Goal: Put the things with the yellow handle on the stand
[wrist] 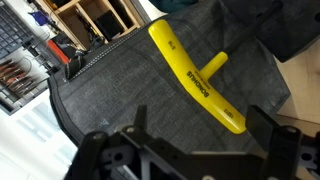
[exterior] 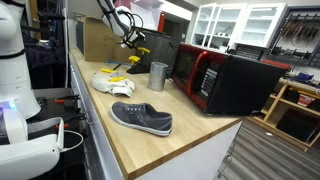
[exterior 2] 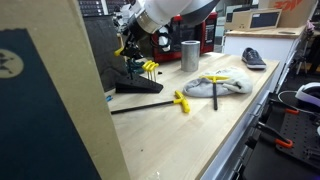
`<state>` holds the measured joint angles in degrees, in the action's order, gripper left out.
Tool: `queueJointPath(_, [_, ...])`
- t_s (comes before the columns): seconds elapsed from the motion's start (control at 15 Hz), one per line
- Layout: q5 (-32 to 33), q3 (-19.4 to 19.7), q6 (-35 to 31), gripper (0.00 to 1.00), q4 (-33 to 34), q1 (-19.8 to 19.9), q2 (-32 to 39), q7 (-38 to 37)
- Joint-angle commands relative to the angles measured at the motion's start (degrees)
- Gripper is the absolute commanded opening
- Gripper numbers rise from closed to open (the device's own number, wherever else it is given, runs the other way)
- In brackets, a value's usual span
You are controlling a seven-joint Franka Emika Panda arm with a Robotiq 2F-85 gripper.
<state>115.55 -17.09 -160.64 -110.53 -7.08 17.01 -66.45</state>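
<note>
While the wrist view shows the gripper (wrist: 202, 120) spread wide above a yellow handle (wrist: 192, 72), an exterior view reveals the stand (exterior 2: 136, 84).

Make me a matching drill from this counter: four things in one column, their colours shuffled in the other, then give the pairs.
Things:
1. shoe
2. cup
3. cloth
4. microwave

Colours:
A. red and black
B. white
C. dark grey
D. silver metal

Pairs: 1-C, 2-D, 3-B, 4-A
</note>
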Motion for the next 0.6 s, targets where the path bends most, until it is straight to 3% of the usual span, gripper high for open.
queueJointPath(0.0, [-0.8,-0.1,-4.9,1.00,-2.9,1.0,-4.0,0.4])
queueJointPath(0.13, [-1.1,-0.1,-6.3,1.00,-4.5,1.0,-5.8,-0.4])
queueJointPath(0.53, [-11.2,-0.2,-5.4,1.00,-13.4,0.0,-12.1,2.7])
